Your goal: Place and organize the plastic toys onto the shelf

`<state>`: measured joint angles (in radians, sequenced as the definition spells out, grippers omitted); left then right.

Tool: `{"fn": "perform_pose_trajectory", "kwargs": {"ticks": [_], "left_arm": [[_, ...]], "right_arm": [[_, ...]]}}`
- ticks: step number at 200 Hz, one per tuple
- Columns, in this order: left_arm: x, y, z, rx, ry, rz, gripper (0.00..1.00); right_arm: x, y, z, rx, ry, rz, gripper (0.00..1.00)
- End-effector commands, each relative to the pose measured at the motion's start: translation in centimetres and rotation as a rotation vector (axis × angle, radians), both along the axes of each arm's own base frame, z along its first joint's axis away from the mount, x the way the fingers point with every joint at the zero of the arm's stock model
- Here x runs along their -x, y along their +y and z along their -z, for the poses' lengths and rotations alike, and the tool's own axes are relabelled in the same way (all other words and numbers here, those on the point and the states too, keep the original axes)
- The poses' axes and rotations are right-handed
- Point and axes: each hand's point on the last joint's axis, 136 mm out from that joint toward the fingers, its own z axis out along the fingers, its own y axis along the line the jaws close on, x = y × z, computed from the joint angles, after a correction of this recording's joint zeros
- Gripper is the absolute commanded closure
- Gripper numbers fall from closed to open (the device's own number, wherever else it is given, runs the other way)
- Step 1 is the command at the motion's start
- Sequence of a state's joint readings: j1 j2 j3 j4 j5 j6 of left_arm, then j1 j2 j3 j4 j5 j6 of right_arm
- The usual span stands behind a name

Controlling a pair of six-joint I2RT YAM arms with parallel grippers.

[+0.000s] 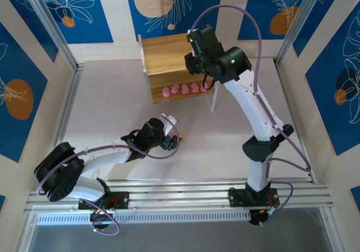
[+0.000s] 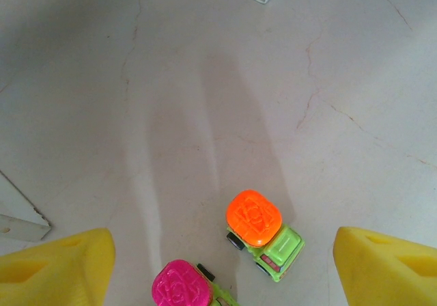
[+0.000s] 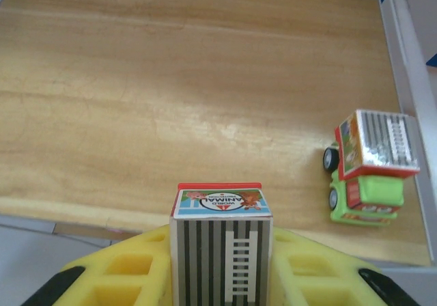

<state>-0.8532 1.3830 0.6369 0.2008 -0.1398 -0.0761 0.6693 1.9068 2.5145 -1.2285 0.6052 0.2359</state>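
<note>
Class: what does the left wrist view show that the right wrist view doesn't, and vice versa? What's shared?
Left wrist: an orange-topped green plastic truck and a magenta-topped one on the pale tabletop, below the open left gripper. Right wrist: the light wooden shelf, a striped-box green truck parked on it, a second striped truck in the right gripper. Both: yellow fingers and toy trucks.

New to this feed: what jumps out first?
A row of pink toys lines the shelf's lower tier. Above the shelf top, the right pincer holds a striped box truck, with another truck parked near its edge. On the table, an orange-topped truck and a magenta-topped truck sit by the open left pincer.
</note>
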Motion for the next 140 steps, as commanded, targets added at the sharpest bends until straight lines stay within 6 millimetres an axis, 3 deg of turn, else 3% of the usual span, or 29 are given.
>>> {"fn": "perform_pose_trajectory", "kwargs": {"ticks": [1, 54, 140], "left_arm": [[-0.4, -0.4, -1.1, 0.006, -0.027, -0.002, 0.17], [-0.5, -0.4, -1.1, 0.006, -0.029, -0.004, 0.17], [-0.5, -0.4, -1.1, 0.004, -0.029, -0.006, 0.17]], "right_arm": [[-0.9, -1.1, -0.3, 0.036, -0.003, 0.005, 0.71], [-2.7, -1.6, 0.4, 0.013, 0.009, 0.017, 0.7], [-3.6, -1.4, 0.9, -0.003, 0.019, 0.014, 0.68]]}}
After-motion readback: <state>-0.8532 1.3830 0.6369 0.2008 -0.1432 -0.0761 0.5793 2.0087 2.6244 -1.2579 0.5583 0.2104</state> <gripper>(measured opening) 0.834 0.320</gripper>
